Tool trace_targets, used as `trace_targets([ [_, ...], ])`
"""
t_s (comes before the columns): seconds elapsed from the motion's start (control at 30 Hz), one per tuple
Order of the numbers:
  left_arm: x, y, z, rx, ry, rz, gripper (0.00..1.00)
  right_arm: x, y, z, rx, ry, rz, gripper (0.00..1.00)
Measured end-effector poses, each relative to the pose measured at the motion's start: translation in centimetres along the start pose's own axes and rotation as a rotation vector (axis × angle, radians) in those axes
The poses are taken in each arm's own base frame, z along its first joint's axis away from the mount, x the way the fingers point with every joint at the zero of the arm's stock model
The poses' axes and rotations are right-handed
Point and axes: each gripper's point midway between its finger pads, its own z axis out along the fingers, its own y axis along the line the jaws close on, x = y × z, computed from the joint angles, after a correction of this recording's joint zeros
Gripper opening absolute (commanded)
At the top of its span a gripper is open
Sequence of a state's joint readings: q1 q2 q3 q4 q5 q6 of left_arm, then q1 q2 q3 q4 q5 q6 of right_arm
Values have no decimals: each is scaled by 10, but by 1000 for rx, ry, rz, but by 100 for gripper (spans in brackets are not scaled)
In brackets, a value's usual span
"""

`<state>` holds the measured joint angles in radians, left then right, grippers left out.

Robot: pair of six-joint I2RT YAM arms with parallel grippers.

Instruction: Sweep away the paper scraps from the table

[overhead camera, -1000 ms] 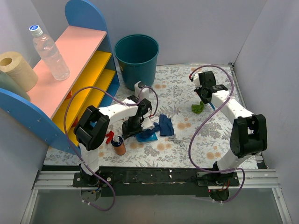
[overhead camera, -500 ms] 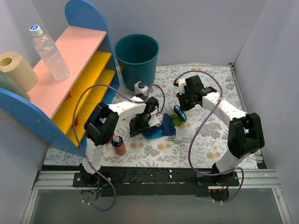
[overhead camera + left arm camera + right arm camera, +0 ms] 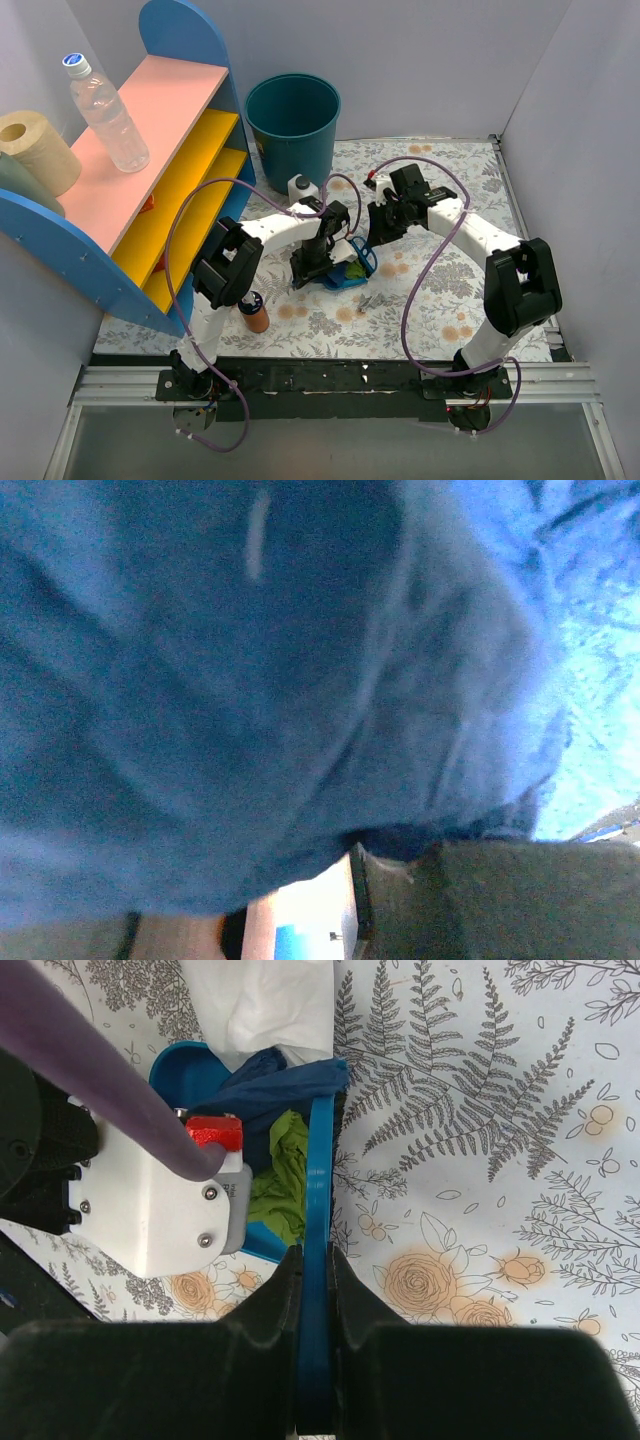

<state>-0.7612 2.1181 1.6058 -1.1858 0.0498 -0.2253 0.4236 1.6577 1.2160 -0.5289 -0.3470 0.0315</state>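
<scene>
So compared to half a second back, the right claw (image 3: 313, 1260) has swung in toward the blue dustpan (image 3: 185, 1065). The green scrap (image 3: 283, 1170) and the dark blue scrap (image 3: 285, 1078), which were lying just outside the dustpan's mouth, are now inside it. The left arm has also nudged the dustpan a bit toward the right arm.

The right claw is clamped tight on the blue hand brush (image 3: 320, 1180), which stands along the dustpan's open edge, right up against the green scrap. The left claw (image 3: 312, 265) sits at the dustpan's far side from the brush. Its own camera is just a blue blur, so I honestly can't tell if it's gripping or not.

Count of what I can see:
- one green wad and one dark blue wad in the dustpan
- one white scrap (image 3: 270, 1005) at the dustpan's rim next to the dark blue one
- one silver-grey scrap (image 3: 369, 300) out on the table (image 3: 450, 290), near the dustpan but apart from it

Also one dustpan and one brush.
</scene>
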Motion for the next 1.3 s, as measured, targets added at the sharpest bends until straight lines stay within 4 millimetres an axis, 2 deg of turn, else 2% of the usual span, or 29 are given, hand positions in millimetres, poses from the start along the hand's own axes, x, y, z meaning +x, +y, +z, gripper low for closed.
trace_targets([
  [0.27, -5, 1, 1, 11, -29, -39, 0, 1, -7, -7, 59, 11, -13, 1],
  [0.6, -34, 16, -10, -31, -226, -30, 0, -9, 1, -50, 89, -63, -167, 1],
  [0.77, -51, 18, -14, -32, -299, -19, 0, -16, -4, -64, 124, -80, -189, 1],
  [0.93, -62, 19, -17, -29, -350, -12, 0, -22, -17, -76, 159, -89, -187, 1],
  [1.3, -80, 21, -27, -20, -427, -13, 0, -19, -67, -104, 237, -105, -67, 1],
])
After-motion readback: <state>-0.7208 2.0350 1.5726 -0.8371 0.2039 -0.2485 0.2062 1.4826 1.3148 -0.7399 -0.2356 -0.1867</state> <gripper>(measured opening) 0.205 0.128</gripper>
